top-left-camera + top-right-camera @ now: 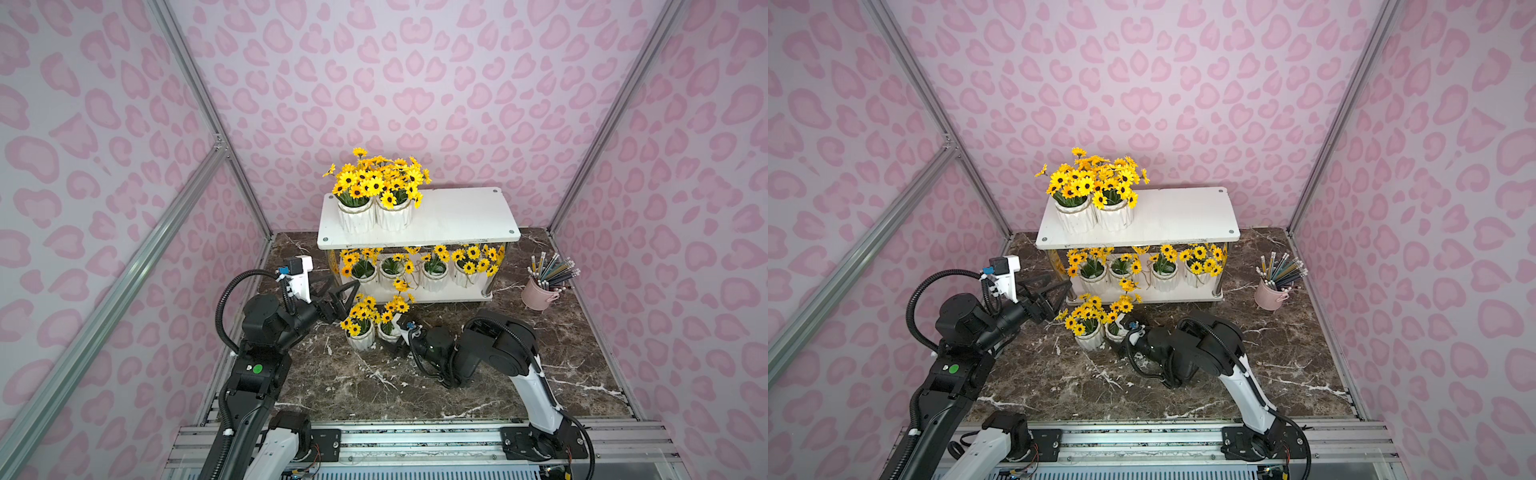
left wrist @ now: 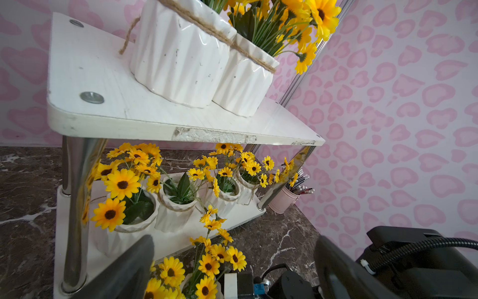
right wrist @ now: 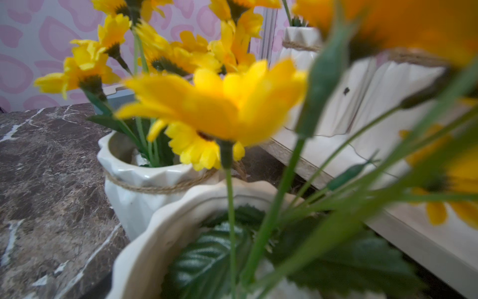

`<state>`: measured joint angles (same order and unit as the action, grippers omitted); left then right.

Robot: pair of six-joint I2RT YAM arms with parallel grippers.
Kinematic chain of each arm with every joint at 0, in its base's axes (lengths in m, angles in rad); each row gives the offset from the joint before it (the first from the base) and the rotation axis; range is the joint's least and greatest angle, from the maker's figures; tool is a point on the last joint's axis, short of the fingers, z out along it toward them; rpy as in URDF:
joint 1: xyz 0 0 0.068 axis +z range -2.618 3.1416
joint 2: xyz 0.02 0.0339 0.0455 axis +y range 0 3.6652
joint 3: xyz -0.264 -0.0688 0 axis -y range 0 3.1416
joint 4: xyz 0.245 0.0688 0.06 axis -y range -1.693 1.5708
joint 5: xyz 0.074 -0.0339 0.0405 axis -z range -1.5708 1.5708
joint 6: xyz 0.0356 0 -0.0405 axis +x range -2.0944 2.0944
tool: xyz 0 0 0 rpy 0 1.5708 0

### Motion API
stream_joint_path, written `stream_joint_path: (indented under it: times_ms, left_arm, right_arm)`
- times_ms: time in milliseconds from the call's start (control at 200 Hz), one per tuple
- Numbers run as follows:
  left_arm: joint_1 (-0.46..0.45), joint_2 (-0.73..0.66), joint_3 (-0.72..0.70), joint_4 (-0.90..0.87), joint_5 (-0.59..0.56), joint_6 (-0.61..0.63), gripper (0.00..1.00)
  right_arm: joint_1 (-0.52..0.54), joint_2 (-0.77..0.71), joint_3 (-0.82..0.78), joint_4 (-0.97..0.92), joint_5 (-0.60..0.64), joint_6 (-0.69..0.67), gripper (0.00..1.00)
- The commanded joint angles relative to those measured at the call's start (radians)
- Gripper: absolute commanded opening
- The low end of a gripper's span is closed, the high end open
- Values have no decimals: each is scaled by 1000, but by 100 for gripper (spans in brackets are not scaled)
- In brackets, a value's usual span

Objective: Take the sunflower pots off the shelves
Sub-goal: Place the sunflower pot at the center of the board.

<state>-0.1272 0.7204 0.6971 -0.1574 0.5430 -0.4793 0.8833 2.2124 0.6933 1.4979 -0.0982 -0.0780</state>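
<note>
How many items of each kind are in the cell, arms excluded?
Sunflower pots: 8 (2 on the top tier, 4 on the lower tier, 2 off the rack)
Shelf rack: 1
Pink pencil bucket: 1
Total: 10

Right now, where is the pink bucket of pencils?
In both top views the pink bucket stands on the marble table on the robot's right side, just right of the shelves, beside their lower tier.
</note>
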Motion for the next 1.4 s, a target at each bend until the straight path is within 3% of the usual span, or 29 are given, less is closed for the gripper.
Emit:
stream_joint_path:
  times_ms: [0,25,40,60,370,1005,1395]
  left_arm:
    - [1,-1,15,0,-11,8,97]
    - [1,-1,16,-2,-13,8,97]
    - [0,-1,17,-3,-14,10,97]
    - [0,-2,18,-6,-15,10,97]
    - [0,-6,32,-11,-29,7,97]
    - [1,-18,61,-31,-48,12,97]
    - [0,-16,83,-30,-45,5,97]
  right_arm:
    - [6,-16,2,-88,25,14,65]
    - [9,-22,1,-90,34,13,80]
    - [9,-24,1,-90,41,12,95]
    - [12,-29,1,-90,47,12,99]
    - [10,-67,15,-133,44,29,99]
    - [10,-220,-114,-200,63,29,99]
    - [21,-391,-185,-377,95,2,99]
